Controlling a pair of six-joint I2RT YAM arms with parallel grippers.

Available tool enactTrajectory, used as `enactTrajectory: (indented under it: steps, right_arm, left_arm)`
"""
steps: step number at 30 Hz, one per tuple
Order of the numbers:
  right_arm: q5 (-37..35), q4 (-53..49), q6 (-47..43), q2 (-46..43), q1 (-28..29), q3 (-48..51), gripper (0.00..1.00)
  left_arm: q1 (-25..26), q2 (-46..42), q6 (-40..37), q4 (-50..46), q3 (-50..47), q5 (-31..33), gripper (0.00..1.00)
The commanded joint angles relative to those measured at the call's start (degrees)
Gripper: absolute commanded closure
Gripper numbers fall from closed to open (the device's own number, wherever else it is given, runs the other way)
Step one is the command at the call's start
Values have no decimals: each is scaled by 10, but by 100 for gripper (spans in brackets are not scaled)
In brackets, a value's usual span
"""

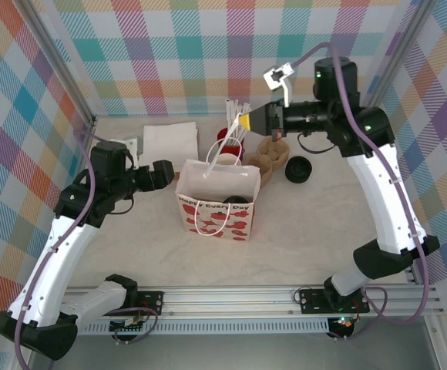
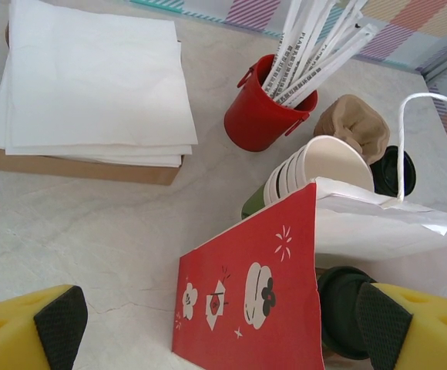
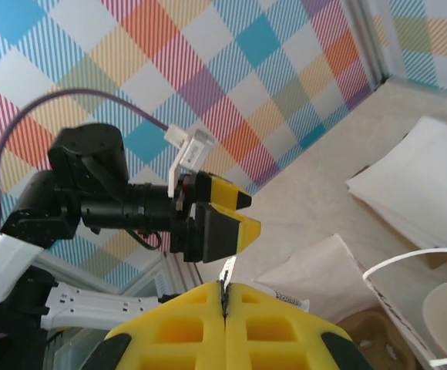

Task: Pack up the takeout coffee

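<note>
**L hand (image 2: 223,331) spread; R hand (image 1: 246,121) pinching stick (image 3: 227,267)**

L hand's fingers stand wide apart, either side of red-and-white paper bag (image 2: 247,301) corner. R hand pressed together on paper-wrapped stick's tip, above red cup (image 2: 258,119). Stacked paper cups (image 2: 320,166) stand upright on surface (image 2: 92,231), betw. red cup & bag.

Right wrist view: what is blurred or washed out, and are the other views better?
Right wrist view: the right gripper is soft, too near the lens; the napkins wash out. Left wrist view: sharp, napkins bright. Top view: even light, faint shadows.
</note>
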State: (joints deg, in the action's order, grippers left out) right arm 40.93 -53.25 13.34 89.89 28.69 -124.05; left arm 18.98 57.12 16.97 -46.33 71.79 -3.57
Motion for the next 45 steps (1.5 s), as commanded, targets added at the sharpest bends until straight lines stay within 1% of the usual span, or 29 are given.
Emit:
enactTrajectory:
  steps: [1, 7, 11, 14, 18, 23, 27, 29, 32, 35, 38, 42, 45]
  right_arm:
    - [-22, -7, -30, 27, 26, 13, 98]
    - [-34, -10, -44, 79, 61, 27, 98]
    - [-36, 9, -42, 95, 82, 76, 96]
    - [-37, 32, -34, 95, 89, 118, 89]
    - [-44, 27, -37, 94, 92, 122, 75]
    - [-98, -7, -61, 77, 92, 88, 61]
    - [-159, -27, -68, 53, 91, 73, 54]
    - [-197, -31, -67, 35, 91, 77, 50]
    - [-259, -30, -62, 0, 90, 97, 44]
    - [-310, -29, -60, -38, 87, 129, 39]
    - [-354, -21, -60, -80, 83, 172, 31]
    - [-385, 20, -56, -146, 77, 252, 18]
    - [-398, 52, -52, -191, 75, 311, 7]
  left_arm:
    - [1, -12, 6, 3, -10, 9, 7]
    - [1, -16, 11, 8, -11, 8, 8]
    - [1, -17, 16, 8, -12, 13, 8]
    - [1, -18, 20, 5, -10, 18, 7]
    - [1, -18, 19, 3, -6, 19, 8]
    - [1, -17, 25, -6, -1, 26, 7]
    - [-1, -11, 36, -11, -1, 35, 5]
    - [-6, -6, 41, -14, 0, 36, 3]
    - [-38, 13, 40, -16, 9, 12, 0]
    - [-88, 37, 41, -10, 24, -33, 0]
    - [-135, 62, 40, 3, 35, -72, 0]
    - [-201, 106, 31, 10, 46, -137, 2]
    - [-236, 140, 16, 12, 49, -162, 5]
